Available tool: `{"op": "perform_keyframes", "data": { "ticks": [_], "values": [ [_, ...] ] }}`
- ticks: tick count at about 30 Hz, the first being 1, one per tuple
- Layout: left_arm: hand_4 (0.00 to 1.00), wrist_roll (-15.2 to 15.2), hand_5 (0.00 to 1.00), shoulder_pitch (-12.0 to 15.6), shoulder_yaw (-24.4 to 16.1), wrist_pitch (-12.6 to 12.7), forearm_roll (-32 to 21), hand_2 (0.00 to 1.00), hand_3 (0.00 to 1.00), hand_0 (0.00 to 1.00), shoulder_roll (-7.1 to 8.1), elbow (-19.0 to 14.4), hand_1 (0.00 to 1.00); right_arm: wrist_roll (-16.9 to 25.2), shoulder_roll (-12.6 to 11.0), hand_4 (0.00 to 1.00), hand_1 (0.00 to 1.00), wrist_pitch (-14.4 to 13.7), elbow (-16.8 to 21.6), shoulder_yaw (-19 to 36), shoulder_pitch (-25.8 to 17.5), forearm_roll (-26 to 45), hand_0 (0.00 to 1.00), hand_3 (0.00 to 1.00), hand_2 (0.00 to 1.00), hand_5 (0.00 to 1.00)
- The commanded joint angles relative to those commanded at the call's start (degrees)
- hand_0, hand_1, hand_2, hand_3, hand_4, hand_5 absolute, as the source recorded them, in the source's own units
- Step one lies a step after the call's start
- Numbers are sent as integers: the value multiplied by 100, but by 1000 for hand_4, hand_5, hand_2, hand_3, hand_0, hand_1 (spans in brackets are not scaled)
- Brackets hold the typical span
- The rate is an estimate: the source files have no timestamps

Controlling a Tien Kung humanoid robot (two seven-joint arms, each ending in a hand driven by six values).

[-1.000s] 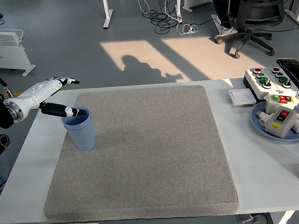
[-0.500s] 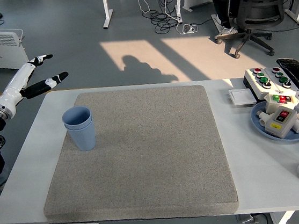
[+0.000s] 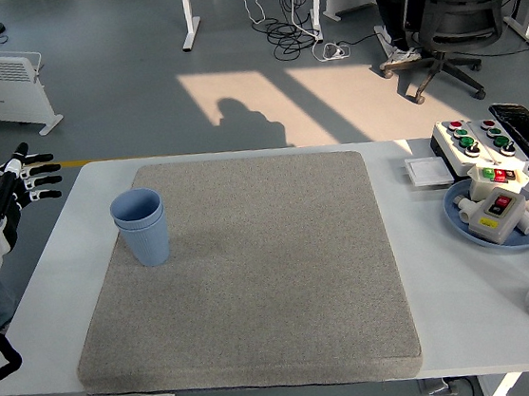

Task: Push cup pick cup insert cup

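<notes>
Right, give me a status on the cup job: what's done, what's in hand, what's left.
Done, by the look of it: the blue cups stand nested, one inside the other, upright on the grey mat near its far left corner. In hand: nothing. The left robot hand is off the table's left edge with fingers spread, clear of the cups. The right arm is out of view. Left: no loose cup shows, so probably nothing.

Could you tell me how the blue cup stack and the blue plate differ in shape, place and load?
The blue cup stack is tall and upright; the blue plate is low and flat. The stack stands on the grey mat at the left; the plate lies on bare table at the right. The top cup looks empty; the plate carries switch boxes. Both are pale blue.
</notes>
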Motion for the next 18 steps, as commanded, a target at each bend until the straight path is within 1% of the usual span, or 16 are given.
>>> {"op": "perform_keyframes", "data": {
  "ticks": [1,4,5,6,7,9,11,12,13,15,16,18],
  "values": [
    [621,-22,998,219,-171,-118,121,572,556,424,-88,-120,574,-2,1,98,584,-1,0,11,-3,-8,692,553,634,409],
    [621,12,998,745,-500,-348,296,572,556,424,-247,-435,574,2,1,98,584,-2,0,21,-1,-1,692,553,634,409],
    [621,23,998,841,-552,-382,308,572,556,424,-271,-494,574,4,0,98,584,-2,0,22,0,1,692,553,634,409],
    [621,62,998,1047,-679,-468,279,572,556,424,-364,-637,574,5,-2,98,584,-5,0,32,4,2,692,553,634,409],
    [634,77,998,1191,-738,-501,264,592,567,511,-403,-713,604,6,-3,100,582,-6,0,38,6,2,691,554,633,410],
    [634,109,998,1439,-902,-590,0,592,567,511,-588,-856,604,8,-11,100,582,-9,0,57,19,-5,691,554,633,410],
    [634,86,998,1633,-1025,-646,-482,592,567,511,-786,-972,604,4,-6,100,582,-10,0,65,30,-16,691,554,633,410],
    [634,80,998,1684,-1063,-691,-706,592,567,511,-861,-983,604,3,-6,100,582,-10,0,67,38,-18,691,554,633,410],
    [639,78,998,1701,-1075,-706,-966,668,600,636,-887,-986,675,2,-6,100,580,-9,0,67,41,-18,692,553,633,412],
    [639,91,998,1816,-1159,-792,-1450,668,600,636,-1064,-999,675,0,-8,100,580,-9,0,85,68,-38,692,553,633,412],
    [639,94,998,1849,-1207,-778,-1711,668,600,636,-1136,-987,675,1,-9,100,580,-10,0,88,78,-35,692,553,633,412],
    [639,91,998,1861,-1249,-754,-2158,668,600,636,-1177,-962,675,-1,-10,100,580,-9,0,94,89,-43,692,553,633,412]
  ]
}}
